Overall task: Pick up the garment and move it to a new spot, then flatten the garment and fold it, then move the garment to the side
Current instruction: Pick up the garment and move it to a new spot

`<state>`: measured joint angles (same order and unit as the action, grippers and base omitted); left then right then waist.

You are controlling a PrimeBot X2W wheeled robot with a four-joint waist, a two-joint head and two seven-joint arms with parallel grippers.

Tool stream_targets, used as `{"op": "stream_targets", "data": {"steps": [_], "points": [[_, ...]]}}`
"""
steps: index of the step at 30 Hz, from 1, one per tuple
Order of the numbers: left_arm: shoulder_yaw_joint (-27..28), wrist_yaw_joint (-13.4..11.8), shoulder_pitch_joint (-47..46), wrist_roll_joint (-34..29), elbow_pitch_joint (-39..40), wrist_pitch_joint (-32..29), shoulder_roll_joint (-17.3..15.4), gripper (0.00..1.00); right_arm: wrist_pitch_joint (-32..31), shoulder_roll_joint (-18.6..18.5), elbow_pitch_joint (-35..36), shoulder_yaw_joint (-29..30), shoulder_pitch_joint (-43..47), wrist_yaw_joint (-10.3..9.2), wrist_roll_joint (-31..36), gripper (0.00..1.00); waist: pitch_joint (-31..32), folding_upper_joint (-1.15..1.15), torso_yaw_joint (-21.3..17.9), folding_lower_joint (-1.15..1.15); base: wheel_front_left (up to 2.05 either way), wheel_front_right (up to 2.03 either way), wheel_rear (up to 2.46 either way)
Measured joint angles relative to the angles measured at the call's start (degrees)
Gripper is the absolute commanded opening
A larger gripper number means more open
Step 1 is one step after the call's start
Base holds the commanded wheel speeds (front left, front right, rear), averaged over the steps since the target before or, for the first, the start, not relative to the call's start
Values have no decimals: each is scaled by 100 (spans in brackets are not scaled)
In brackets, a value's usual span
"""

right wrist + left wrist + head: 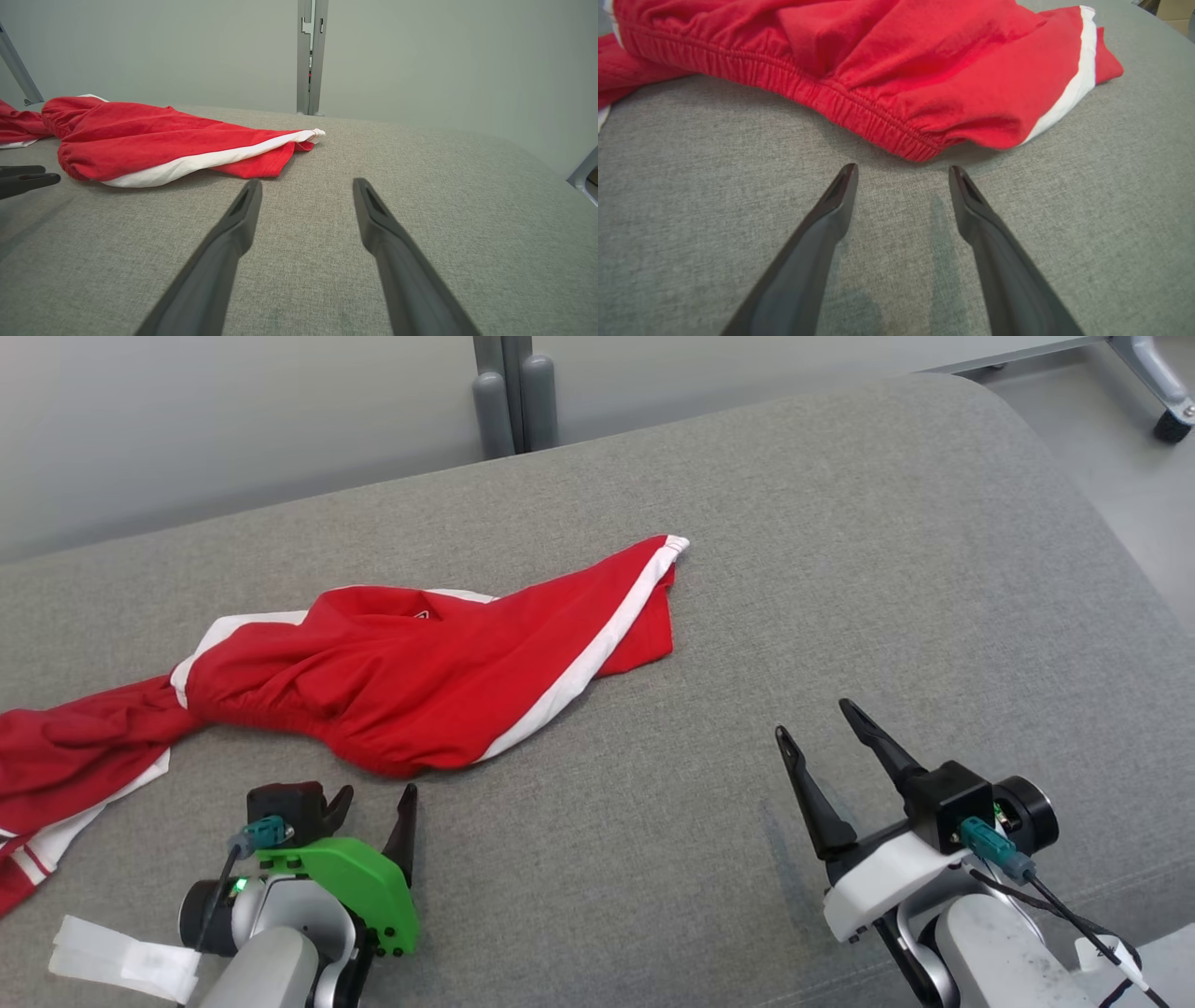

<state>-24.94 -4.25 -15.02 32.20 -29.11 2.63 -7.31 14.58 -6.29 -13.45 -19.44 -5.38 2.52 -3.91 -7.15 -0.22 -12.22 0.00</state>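
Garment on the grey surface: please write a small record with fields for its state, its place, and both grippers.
garment: red with a white stripe, crumpled, not folded
surface: grey fabric; garment lies on its left part
left gripper: open, empty, tips just short of the elastic waistband
right gripper: open, empty, over bare surface, apart from the garment
task stage: pick-up not yet done

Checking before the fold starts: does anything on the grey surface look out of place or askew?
The red garment lies crumpled and twisted, not flat: its elastic waistband is bunched, and one end trails left. The left gripper and right gripper are open, touching nothing.
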Motion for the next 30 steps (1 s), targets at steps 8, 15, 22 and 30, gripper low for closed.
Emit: {"op": "stream_targets", "data": {"steps": [8, 15, 22, 30], "points": [[-58, 13, -20, -23, -177, 2, -143, 100, 0, 45, 3, 40, -4, 45, 0, 100, -139, 0, -247, 0, 0, 0, 0], [-82, 27, -150, -79, -346, 153, -185, 100, -1, 49, 2, 78, -15, 44, 0, 100, -256, 0, -403, 0, 0, 0, 0], [-131, 183, -300, -132, -390, 297, -200, 100, 0, 62, 4, 151, -24, 43, 0, 100, -306, 0, -463, 0, 0, 0, 0], [-279, 437, -398, -138, -423, 502, -90, 27, 0, 78, 1, 186, -25, 44, -1, 100, -287, 0, -470, 0, 0, 0, 0]]}}
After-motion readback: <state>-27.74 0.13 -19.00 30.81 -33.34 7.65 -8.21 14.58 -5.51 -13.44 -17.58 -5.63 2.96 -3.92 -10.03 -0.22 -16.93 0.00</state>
